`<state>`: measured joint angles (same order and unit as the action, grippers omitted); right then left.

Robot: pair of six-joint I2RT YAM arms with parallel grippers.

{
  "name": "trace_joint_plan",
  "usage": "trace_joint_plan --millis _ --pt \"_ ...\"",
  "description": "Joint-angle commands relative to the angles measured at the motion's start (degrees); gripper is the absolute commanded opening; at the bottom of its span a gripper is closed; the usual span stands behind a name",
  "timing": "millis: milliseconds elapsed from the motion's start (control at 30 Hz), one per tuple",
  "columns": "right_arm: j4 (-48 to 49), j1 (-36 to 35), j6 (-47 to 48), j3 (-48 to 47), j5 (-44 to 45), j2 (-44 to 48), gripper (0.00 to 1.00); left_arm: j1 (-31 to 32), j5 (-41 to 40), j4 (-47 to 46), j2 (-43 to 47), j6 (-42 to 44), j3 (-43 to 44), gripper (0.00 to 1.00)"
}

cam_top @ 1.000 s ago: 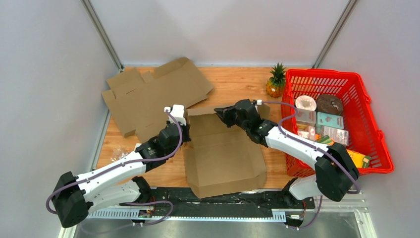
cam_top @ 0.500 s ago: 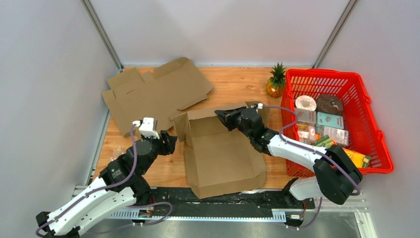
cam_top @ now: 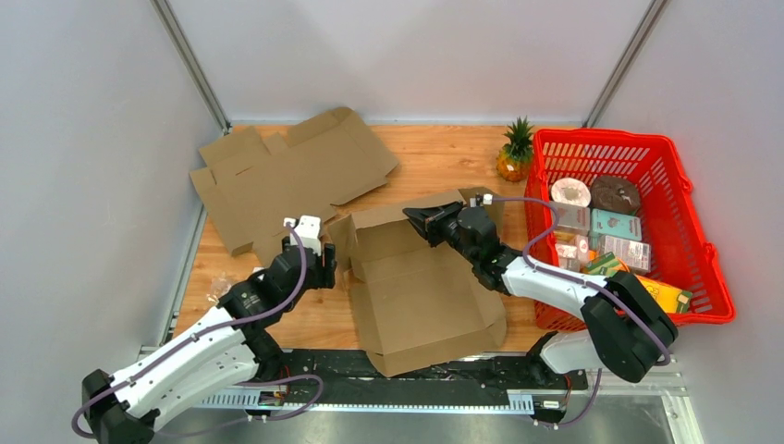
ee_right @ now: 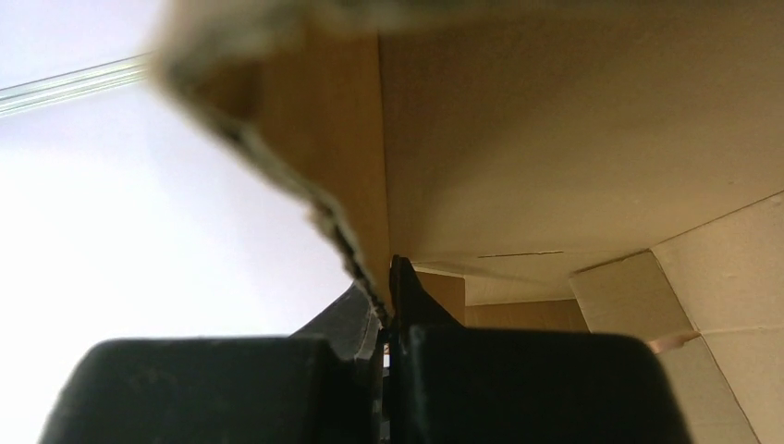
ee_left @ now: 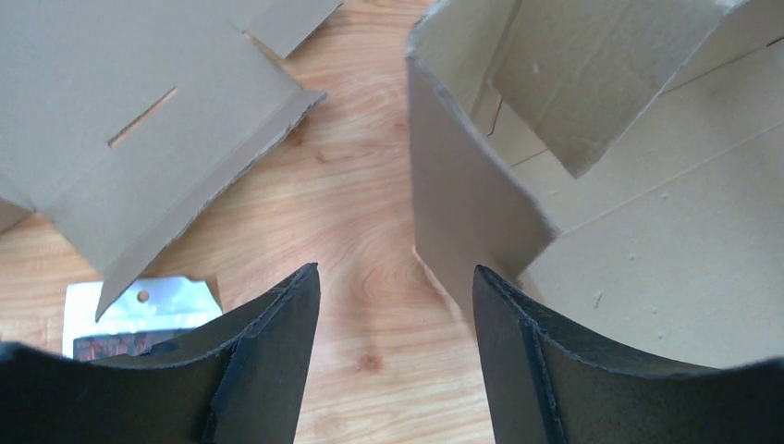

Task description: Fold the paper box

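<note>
The paper box (cam_top: 421,296) lies half-formed on the wooden table, its back wall and left wall raised. My right gripper (cam_top: 413,218) is shut on the top edge of the back wall (ee_right: 356,199); in the right wrist view the cardboard edge runs down between the pinched fingertips (ee_right: 403,282). My left gripper (cam_top: 330,269) stands open just left of the box's left wall (ee_left: 467,217). Only bare wood shows between its fingers (ee_left: 277,356), and the right finger is close beside the wall.
A flat cardboard sheet (cam_top: 287,176) lies at the back left, its corner (ee_left: 185,176) near my left gripper. A small plastic packet (ee_left: 139,310) lies under that corner. A pineapple (cam_top: 515,153) and a red basket (cam_top: 689,277) full of groceries stand at the right.
My left gripper opened, let go of the box's back left corner, drew back towards me and now sits beside the left wall. The right gripper kept holding the back wall.
</note>
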<state>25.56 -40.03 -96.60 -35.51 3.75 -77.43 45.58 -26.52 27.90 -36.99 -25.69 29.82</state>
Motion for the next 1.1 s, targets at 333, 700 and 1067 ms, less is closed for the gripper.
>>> trace_joint_plan --millis 333,700,1067 --pt "1.42 0.39 0.18 1.23 -1.82 -0.18 0.00 -0.50 10.09 -15.07 -10.74 8.38 6.21 0.65" --pt "0.72 0.13 0.44 0.79 -1.64 -0.18 0.00 -0.58 7.97 -18.58 -11.16 3.11 2.35 0.70" --pt "-4.82 -3.73 5.89 0.96 4.51 2.28 0.00 0.82 11.07 -30.18 -11.87 2.93 -1.79 0.50"
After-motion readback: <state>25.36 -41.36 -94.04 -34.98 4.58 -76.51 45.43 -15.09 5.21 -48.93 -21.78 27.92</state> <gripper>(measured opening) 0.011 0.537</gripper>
